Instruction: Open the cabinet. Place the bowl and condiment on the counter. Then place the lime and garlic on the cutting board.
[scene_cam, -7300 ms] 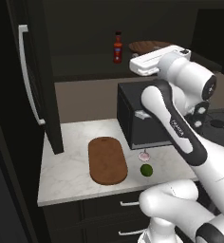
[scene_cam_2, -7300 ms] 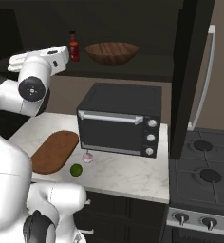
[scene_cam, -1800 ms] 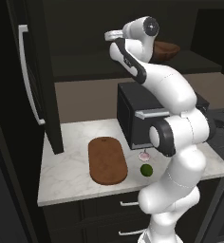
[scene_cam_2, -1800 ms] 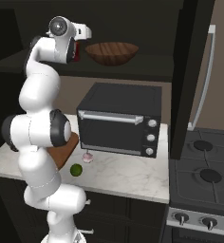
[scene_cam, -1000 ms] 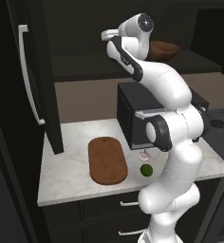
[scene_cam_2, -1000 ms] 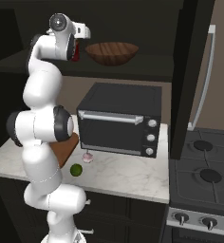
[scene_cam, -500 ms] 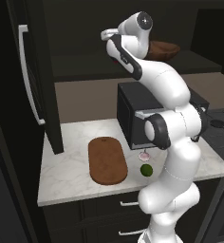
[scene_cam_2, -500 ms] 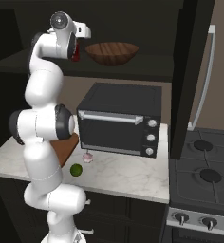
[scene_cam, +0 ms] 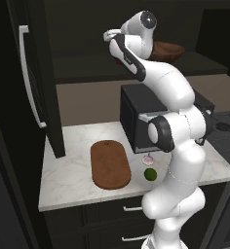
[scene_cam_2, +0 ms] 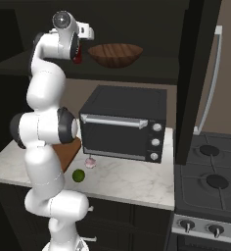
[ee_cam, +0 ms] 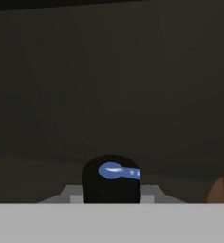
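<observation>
Reaching into the open near-black cabinet, the hand sits at the small red black-capped bottle, grip unclear; next, confirm hold, lift to the marbled table

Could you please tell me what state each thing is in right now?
Cabinet: open.
Condiment: upright on the shelf, between the claw's fingers.
Bowl: on the shelf.
Lime: on the counter.
Garlic: on the counter.
Board: bare.
</observation>
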### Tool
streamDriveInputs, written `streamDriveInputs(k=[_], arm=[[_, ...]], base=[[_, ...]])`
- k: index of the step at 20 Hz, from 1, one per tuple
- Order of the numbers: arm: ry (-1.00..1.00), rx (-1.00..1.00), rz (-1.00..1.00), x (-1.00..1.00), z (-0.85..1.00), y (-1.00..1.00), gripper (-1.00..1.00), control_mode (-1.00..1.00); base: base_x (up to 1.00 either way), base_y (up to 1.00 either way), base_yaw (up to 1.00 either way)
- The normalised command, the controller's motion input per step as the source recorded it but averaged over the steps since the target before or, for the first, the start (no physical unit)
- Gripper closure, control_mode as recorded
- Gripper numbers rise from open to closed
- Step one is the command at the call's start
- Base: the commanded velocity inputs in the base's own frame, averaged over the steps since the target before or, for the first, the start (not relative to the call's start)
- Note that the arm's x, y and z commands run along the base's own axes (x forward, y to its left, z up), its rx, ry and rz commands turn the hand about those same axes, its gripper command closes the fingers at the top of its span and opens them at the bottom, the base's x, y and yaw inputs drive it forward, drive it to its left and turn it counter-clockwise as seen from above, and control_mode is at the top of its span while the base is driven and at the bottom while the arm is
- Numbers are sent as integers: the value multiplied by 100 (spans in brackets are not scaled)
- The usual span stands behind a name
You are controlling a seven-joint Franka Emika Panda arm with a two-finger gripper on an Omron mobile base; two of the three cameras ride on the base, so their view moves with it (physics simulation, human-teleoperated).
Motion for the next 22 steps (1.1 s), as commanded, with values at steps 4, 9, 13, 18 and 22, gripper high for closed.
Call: streamDriveInputs(k=[4,9,13,18,22], arm=[[0,0,0,0,-1,0,100,-100],[0,0,0,0,-2,0,100,-100],[0,0,0,0,0,0,100,-100],[0,0,0,-14,0,6,100,-100],[0,0,0,-45,0,0,100,-100]], base=[[0,0,0],[0,0,0],[0,0,0],[0,0,0],[0,0,0]])
